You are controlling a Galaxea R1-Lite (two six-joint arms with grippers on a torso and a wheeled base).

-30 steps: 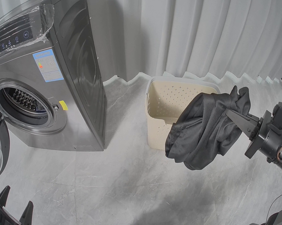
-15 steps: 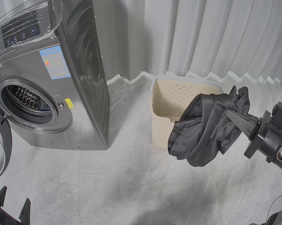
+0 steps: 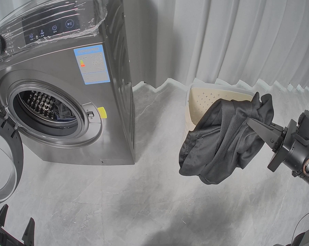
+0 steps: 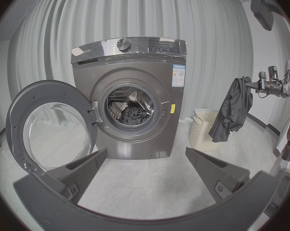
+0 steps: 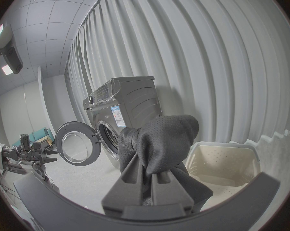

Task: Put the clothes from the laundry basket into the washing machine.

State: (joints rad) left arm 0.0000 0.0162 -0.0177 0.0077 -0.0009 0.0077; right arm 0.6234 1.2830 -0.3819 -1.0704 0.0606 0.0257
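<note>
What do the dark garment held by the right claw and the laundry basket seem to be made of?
Dark garment: probably a thin synthetic knit, matte; it hangs in soft folds and shows a fine pinhole mesh up close. Laundry basket: apparently rigid moulded plastic, cream, smooth; its walls carry rows of small star-shaped holes.

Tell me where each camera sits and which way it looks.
Head view: on the head, looking down at the grey metal washing machine, cream plastic laundry basket and black mesh garment clamped in the right gripper; open left gripper nearer.
Left wrist view: on the left arm, facing the machine's open door between its fingers.
Right wrist view: on the right arm, looking over its gripper and the garment.
Shared: all show machine, basket, garment.
</note>
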